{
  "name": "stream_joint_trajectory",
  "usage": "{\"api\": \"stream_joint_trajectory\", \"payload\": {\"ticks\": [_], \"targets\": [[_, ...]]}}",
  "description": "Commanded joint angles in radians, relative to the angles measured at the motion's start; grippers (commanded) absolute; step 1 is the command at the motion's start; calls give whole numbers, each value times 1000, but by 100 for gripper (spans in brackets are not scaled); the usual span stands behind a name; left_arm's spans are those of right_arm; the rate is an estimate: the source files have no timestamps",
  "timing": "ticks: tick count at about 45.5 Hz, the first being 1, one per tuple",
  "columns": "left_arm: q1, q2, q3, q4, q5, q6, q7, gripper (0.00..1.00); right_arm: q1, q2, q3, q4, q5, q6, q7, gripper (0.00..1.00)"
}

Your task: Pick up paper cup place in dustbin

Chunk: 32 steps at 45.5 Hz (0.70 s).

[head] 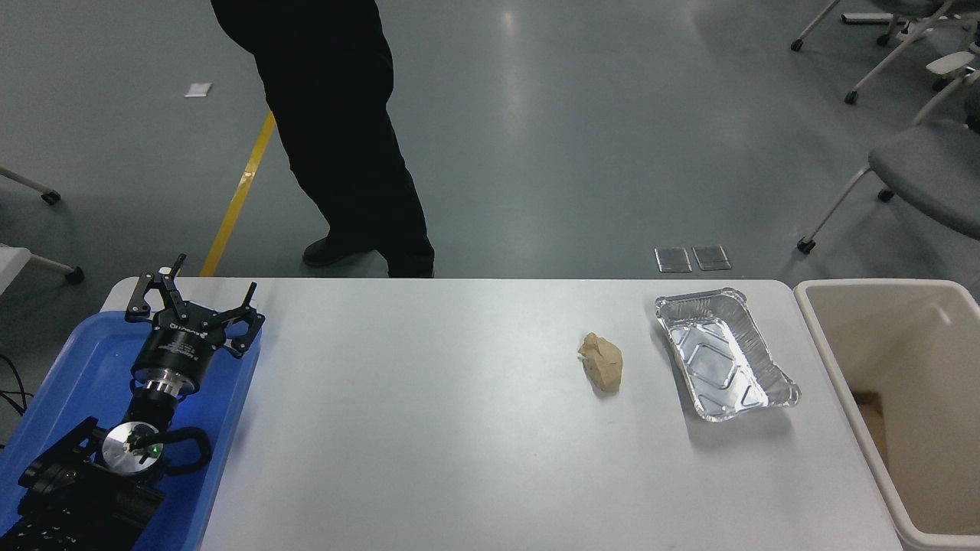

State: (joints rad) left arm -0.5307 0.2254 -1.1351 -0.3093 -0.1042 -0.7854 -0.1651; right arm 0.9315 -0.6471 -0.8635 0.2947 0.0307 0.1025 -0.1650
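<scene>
White table [459, 428], bare through most of its middle; my left gripper [193, 302] parked at the lower left, fingers spread apart and holding nothing, poised over the far end of a blue tray [92, 360] that lies along the table's left edge; my left arm [99, 474] runs back from it to the bottom corner, a small green light showing on its joint; my right arm and gripper lie outside this view, so I cannot speak for those fingers.

Items on the table, right half: one crumpled tan wad [602, 363], resting alone; one foil tray [723, 364], rectangular, shiny, open side up, just right of the wad and apart from it, set at a slight angle to the table's edge.

Beside the table, right: dustbin [827, 337], cream plastic, deep-walled, its rim close against the table's right edge; a brown patch shows low on its inner wall; its floor runs out of the picture. Paper cup: not visible anywhere in this view, neither on the table nor in the part of the dustbin that shows.

Beyond the far edge: a person [337, 130] in dark clothing standing on grey floor; a yellow line [241, 191] on the floor beside them; grey chairs [919, 168] at upper right.
</scene>
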Motion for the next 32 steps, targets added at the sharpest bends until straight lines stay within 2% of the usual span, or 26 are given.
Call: {"api": "stream_joint_trajectory", "payload": {"ticks": [1,13,14,16,17,18,25,32], "targets": [[0,0,0,-1,0,0,-1,99,-83,55,53,-86,-2,-23,7,0],[0,0,0,-1,0,0,-1,99,-88,61,64,-82,-3,-24,7,0],[0,0,-2,-1,0,0,-1,99,-85,61,64,-83,-3,-26,7,10],[0,0,0,-1,0,0,-1,99,-80,61,64,-86,-2,-40,7,38],[0,0,0,-1,0,0,-1,99,-79,60,66,-86,-2,-55,7,48],[0,-1,0,-1,0,0,-1,99,-79,60,66,-85,-2,-70,7,52],[0,0,0,-1,0,0,-1,99,-80,60,67,-68,0,-121,7,70],[0,0,-2,-1,0,0,-1,99,-68,55,67,-39,0,-121,7,74]]}}
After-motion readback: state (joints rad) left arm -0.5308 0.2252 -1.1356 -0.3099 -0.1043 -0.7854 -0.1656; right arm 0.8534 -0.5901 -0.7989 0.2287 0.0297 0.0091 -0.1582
